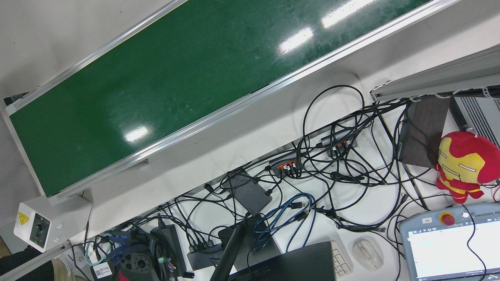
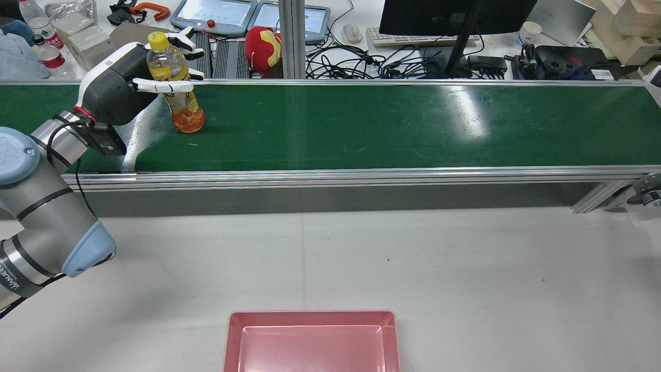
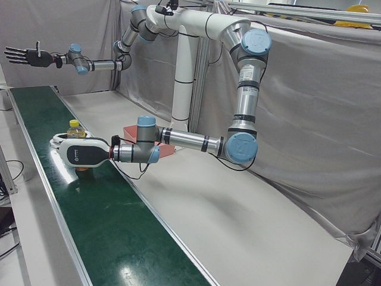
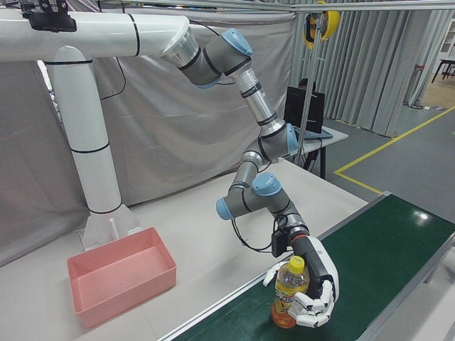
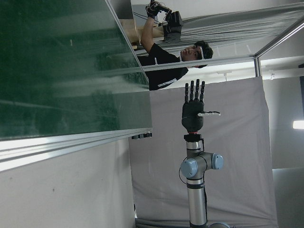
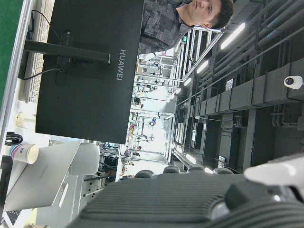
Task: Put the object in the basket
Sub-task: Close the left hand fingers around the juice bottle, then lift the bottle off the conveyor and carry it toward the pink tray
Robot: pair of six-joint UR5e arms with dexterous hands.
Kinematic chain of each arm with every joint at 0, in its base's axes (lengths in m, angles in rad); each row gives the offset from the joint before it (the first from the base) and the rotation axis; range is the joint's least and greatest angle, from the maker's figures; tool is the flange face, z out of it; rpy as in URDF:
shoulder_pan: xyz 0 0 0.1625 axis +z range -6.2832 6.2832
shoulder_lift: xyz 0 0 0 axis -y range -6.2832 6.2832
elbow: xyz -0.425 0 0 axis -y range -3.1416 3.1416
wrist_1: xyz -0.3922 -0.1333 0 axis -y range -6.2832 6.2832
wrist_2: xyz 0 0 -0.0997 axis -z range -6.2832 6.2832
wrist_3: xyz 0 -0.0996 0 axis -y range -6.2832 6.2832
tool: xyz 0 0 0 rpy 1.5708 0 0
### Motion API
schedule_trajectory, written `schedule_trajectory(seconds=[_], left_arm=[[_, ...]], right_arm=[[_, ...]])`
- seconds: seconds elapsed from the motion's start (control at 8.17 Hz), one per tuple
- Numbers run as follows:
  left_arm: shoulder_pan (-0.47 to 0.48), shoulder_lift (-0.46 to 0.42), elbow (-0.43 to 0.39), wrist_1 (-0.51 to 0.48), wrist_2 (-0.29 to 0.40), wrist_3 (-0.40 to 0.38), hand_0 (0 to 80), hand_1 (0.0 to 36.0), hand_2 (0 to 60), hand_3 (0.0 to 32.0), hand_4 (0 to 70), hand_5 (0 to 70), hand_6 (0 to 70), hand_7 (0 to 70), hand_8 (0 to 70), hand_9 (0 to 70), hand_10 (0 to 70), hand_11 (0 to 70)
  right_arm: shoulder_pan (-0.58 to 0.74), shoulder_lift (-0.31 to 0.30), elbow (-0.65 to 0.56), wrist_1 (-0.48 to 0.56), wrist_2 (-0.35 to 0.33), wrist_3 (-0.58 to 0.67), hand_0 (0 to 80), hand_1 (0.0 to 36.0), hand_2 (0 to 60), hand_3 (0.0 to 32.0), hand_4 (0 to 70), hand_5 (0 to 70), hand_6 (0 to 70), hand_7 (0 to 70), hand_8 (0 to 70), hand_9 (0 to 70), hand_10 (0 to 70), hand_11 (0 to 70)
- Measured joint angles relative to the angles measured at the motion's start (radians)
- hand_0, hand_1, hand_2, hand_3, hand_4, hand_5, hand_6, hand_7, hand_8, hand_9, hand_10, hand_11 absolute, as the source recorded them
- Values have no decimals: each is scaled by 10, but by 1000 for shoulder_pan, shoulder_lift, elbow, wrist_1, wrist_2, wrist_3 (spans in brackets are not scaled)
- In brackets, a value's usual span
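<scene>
Standing upright on the green belt (image 2: 361, 124) at upper left of the rear view, the bottle (image 2: 178, 90) is enclosed by the left hand (image 2: 129, 82), fingers (image 2: 162, 86) wrapped around it. The right hand (image 3: 24, 56) is held spread, well apart. The basket (image 2: 312, 341) sits at lower centre.

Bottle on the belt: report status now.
Left robot hand wrapped around the bottle, which stands upright on the belt. Right robot hand open, raised clear. Pink basket holds nothing; path unobstructed.

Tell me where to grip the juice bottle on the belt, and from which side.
Grip the bottle around its mid-body, from the side. It stands upright on the belt, its top is a small cap, and the left hand already wraps it there.
</scene>
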State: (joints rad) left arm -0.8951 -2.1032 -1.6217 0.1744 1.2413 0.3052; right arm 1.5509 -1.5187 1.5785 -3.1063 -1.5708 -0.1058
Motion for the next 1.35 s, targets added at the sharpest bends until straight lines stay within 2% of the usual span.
schedule_trajectory(seconds=[0.24, 0.49, 0.86, 0.98, 1.1, 1.35], left_arm=[[1, -11, -14, 30, -5, 2, 642, 262, 514, 0, 473, 700, 445, 502, 686, 700, 700, 700], [9, -13, -86, 82, -2, 3, 631, 263, 528, 0, 457, 700, 425, 491, 665, 700, 700, 700], [114, -10, -216, 160, 6, 4, 648, 284, 551, 0, 441, 700, 397, 475, 636, 700, 674, 700], [162, -9, -272, 191, 18, 4, 690, 287, 509, 0, 436, 700, 383, 459, 619, 700, 663, 700], [216, -7, -314, 212, 29, 5, 714, 279, 440, 0, 428, 700, 367, 439, 597, 700, 639, 700], [334, -2, -349, 228, 40, 36, 675, 263, 398, 0, 417, 700, 351, 418, 570, 700, 598, 700]], right_arm=[[0, 0, 0, 0, 0, 0, 0, 0, 0, 0, 0, 0, 0, 0, 0, 0, 0, 0], [0, 0, 0, 0, -1, 0, 0, 0, 0, 0, 0, 0, 0, 0, 0, 0, 0, 0], [0, 0, 0, 0, 0, 0, 0, 0, 0, 0, 0, 0, 0, 0, 0, 0, 0, 0], [0, 0, 0, 1, 0, 0, 0, 0, 0, 0, 0, 0, 0, 0, 0, 0, 0, 0], [0, 0, 0, 1, 0, 0, 0, 0, 0, 0, 0, 0, 0, 0, 0, 0, 0, 0], [0, 0, 0, 0, 0, 0, 0, 0, 0, 0, 0, 0, 0, 0, 0, 0, 0, 0]])
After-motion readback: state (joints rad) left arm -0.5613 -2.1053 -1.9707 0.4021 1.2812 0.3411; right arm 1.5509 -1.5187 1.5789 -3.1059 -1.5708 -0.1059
